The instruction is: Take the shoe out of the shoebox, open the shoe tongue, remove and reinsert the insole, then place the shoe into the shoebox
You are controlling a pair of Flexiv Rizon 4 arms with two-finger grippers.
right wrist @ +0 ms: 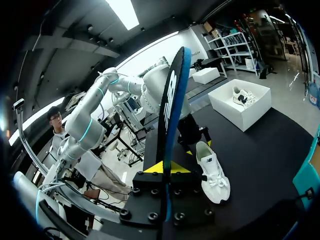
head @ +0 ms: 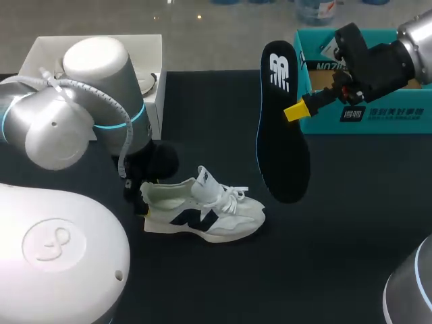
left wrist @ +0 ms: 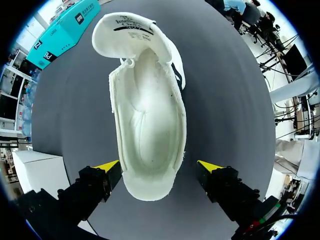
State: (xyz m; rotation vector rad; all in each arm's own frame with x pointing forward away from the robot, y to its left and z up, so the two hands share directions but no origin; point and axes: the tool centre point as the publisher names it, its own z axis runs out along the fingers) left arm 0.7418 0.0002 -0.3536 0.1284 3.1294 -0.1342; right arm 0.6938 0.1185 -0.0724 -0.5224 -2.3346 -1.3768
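The right gripper (right wrist: pixel 165 168) is closed narrow on one edge of the black insole (head: pixel 280 128), a yellow tip pressed to each face. It holds the insole on edge in the air above the black table (head: pixel 351 223), in front of the teal box (head: pixel 378 118). The white sneaker (head: pixel 202 212) stands on the table with its tongue pulled up. Its heel lies between the fingers of the left gripper (left wrist: pixel 159 167), which are spread wide, with a gap showing at one side.
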